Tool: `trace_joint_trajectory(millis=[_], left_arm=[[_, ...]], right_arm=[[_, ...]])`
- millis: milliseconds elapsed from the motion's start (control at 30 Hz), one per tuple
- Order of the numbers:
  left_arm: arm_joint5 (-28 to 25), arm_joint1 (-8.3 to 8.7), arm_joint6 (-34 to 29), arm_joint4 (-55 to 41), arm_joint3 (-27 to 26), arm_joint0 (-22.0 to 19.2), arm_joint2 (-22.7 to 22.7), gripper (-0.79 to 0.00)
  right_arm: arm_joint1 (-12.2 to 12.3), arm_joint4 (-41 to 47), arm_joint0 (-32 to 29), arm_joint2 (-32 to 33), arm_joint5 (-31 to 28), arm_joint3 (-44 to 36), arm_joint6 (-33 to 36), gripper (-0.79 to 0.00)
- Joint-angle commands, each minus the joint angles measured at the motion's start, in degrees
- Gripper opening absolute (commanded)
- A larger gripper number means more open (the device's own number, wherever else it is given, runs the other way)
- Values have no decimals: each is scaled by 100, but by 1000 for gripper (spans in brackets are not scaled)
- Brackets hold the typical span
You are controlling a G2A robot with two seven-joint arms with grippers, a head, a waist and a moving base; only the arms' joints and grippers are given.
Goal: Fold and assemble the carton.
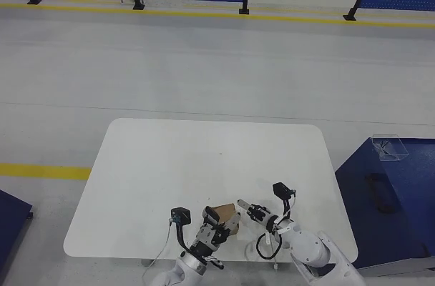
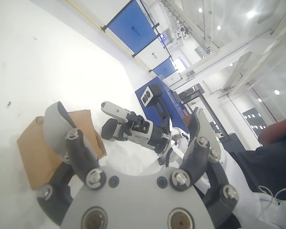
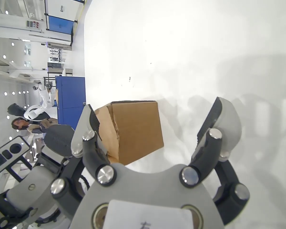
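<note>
A small brown carton (image 1: 224, 214) stands on the white table (image 1: 203, 157) near its front edge, folded into a box shape with creased flaps on one end. My left gripper (image 1: 216, 230) is open right beside it; in the left wrist view one of its fingers (image 2: 58, 122) overlaps the carton (image 2: 35, 148) without touching it, and the gripper (image 2: 126, 113) holds nothing. My right gripper (image 1: 249, 209) is open on the carton's other side. In the right wrist view the carton (image 3: 135, 129) sits just beyond the gripper (image 3: 153, 108), closer to one finger (image 3: 89, 120).
A blue cabinet (image 1: 396, 193) stands to the right of the table, with a clear container (image 1: 389, 146) on top. The table's front edge runs just behind both grippers. The far half of the table is bare white surface.
</note>
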Motion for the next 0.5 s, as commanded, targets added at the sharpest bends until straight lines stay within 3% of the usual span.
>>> trace_joint_trajectory(millis=[0,67,133,333,400,467], left_arm=[[-295,33,114,420,-3,14,-52,0],[-802,92,-98,516,-4,-25,-187,0],[-1103,134,191,762,-13,-18,-381,0],[-1103,134,191,762,-13,-18,-381,0],[-996,156,89,1125,18,-121,-458,0],[-1383,216,-80,1759,75,-328,-564,0]], right_arm=[[11,-20,-14,79,-37,22,37,0],[18,15,-49,156,53,48,94,0],[21,130,-37,205,295,39,299,0],[21,65,-53,197,277,60,263,0],[28,-335,-55,158,246,94,60,0],[27,-646,-79,97,198,109,-100,0]])
